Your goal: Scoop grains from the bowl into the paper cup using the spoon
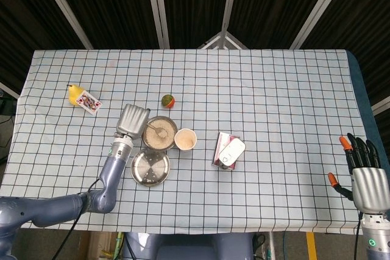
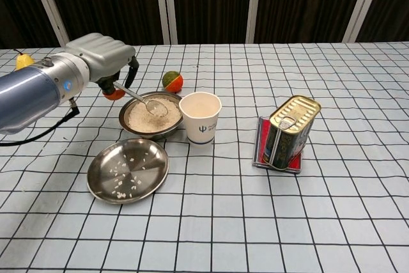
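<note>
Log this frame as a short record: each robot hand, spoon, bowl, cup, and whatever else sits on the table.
left robot hand: holds the spoon handle, left of the bowl
right robot hand: open, at the table's right edge, holding nothing
spoon: tilted, its scoop over the grains
bowl: filled with grains
cup: upright, just right of the bowl
plate: in front of the bowl, a few grains on it
other: can, pear, card, small fruit

I've got the left hand (image 2: 102, 52) in matt grey casing pinching a shiny metal spoon (image 2: 142, 100); just right of it sits a brushed metal bowl (image 2: 134, 128) of rough pale grains, then a matt paper cup (image 2: 200, 117), all on checked cloth (image 2: 268, 215).
</note>
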